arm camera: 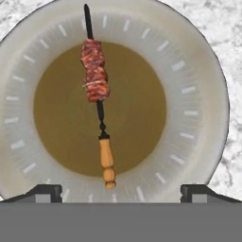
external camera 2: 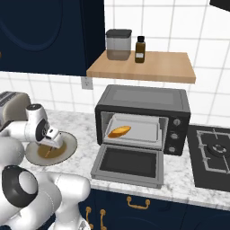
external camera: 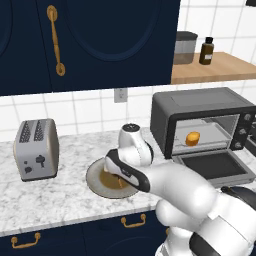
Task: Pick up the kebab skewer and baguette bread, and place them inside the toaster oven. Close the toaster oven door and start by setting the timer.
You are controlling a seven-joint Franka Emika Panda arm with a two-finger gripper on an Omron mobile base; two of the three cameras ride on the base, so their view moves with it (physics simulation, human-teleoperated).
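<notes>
Already the dark grey-black toaster oven [external camera 2: 143, 117] stands on the marble bench [external camera: 60, 195] with its glass door [external camera 2: 129, 165] dropped flat and the orange-golden baguette bread [external camera 2: 119, 131] on its tray. At the oven's nine o'clock, the round brown-centred plate [arm camera: 198, 94] carries the kebab skewer [arm camera: 98, 90], meat toward twelve, wooden handle toward six. Above it the jaws [arm camera: 121, 191] hang wide apart, empty. Risk: the thin stick lies flat, so closing off-centre could roll it aside or scrape the plate.

A silver toaster [external camera: 36, 148] stands beside a round plate [arm camera: 198, 71] on the marble counter [external camera: 60, 197]
</notes>
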